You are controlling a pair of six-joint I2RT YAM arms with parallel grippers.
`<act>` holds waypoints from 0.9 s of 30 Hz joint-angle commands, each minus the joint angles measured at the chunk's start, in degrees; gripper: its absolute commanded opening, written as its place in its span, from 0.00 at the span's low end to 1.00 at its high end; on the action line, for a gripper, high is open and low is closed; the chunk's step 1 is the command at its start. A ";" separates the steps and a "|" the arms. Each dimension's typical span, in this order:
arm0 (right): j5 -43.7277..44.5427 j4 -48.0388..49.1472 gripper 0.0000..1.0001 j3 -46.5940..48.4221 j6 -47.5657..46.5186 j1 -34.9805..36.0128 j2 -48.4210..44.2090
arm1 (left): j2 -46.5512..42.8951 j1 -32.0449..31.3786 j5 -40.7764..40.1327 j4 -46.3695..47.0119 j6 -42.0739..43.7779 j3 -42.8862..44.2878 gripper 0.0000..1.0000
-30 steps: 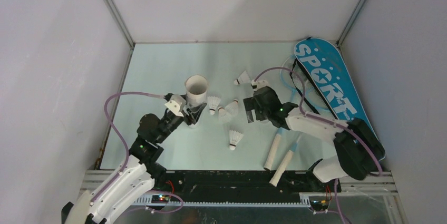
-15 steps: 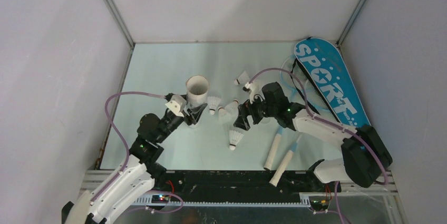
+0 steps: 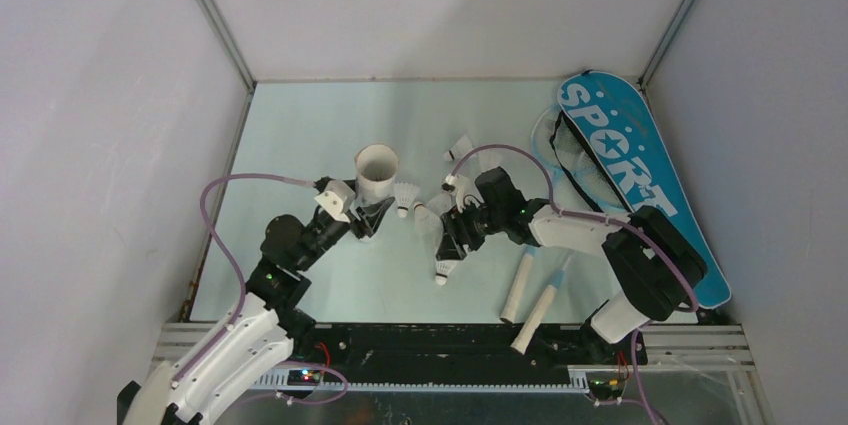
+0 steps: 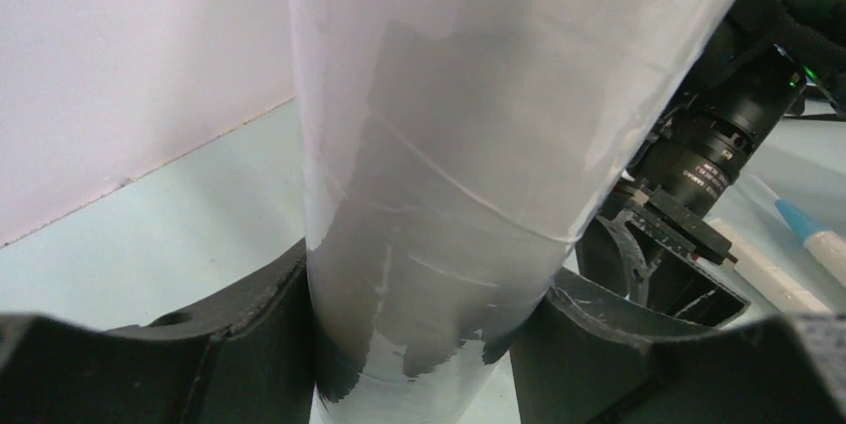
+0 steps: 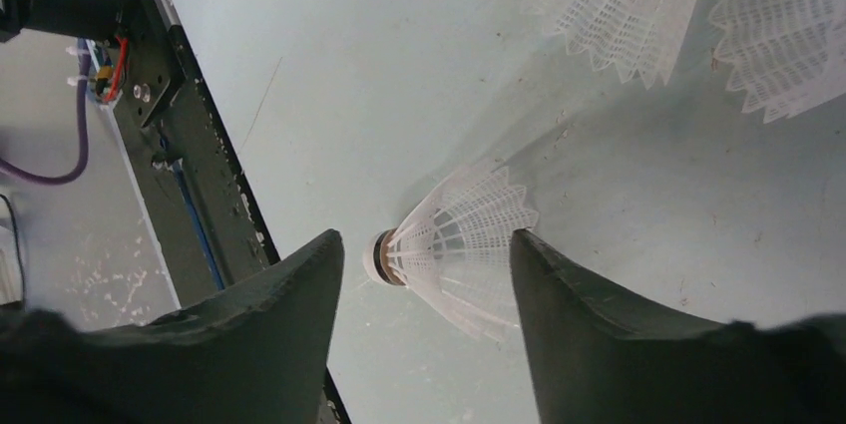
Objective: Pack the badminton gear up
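From above, the left gripper (image 3: pixel 371 216) is clamped on the middle of the tube (image 3: pixel 376 171), which stands on the table (image 3: pixel 300 125) with its open mouth up, presumably held steady so that shuttles can be dropped in. The right gripper (image 3: pixel 450 249) reaches in from the right and hangs over the nearest shuttle (image 3: pixel 444 269), which lies apart from the others. Three more shuttles (image 3: pixel 405 197) sit between the tube and the right arm, and two more lie farther back. The rackets (image 3: pixel 520 285) lie to the right, handles toward the near edge and heads by the blue bag (image 3: pixel 625 170) along the right wall; neither arm is touching them or the bag. In the left wrist view the tube fills the frame, pinched around its middle between both black fingers (image 4: pixel 229 339), upright or close to it. The grip leaves the mouth free; whether anything is inside cannot be told. In the right wrist view the fingers (image 5: pixel 269 344) stand parted on either side of the lone shuttle, which lies on its side with the cork toward the left finger and the skirt toward the right. Both tips are close, but contact cannot be made out, and nothing is held. The straddle spans the shuttle from cork to skirt, and the skirt would likely crush. The step in hand looks like picking this shuttle for the tube, with the task at an early stage.
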 commanded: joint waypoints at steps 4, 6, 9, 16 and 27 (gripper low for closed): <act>-2.07 3.62 0.43 0.92 1.91 0.24 2.01 | 1.53 0.23 1.29 -6.71 -1.36 -0.06 0.61; -2.22 3.30 0.29 0.92 1.88 0.48 1.62 | 1.63 0.23 1.34 -6.39 -1.46 -0.11 0.61; -1.24 2.19 0.15 0.92 2.36 0.94 0.06 | 1.89 0.23 1.50 -6.96 -1.46 0.18 0.61; 0.44 -3.74 0.00 0.91 1.40 2.28 -9.00 | 2.13 0.23 1.97 -6.89 -1.63 0.32 0.61; 26.88 -0.95 0.00 1.89 -8.89 2.37 -36.17 | 3.20 0.23 4.44 -6.11 -0.95 0.32 0.61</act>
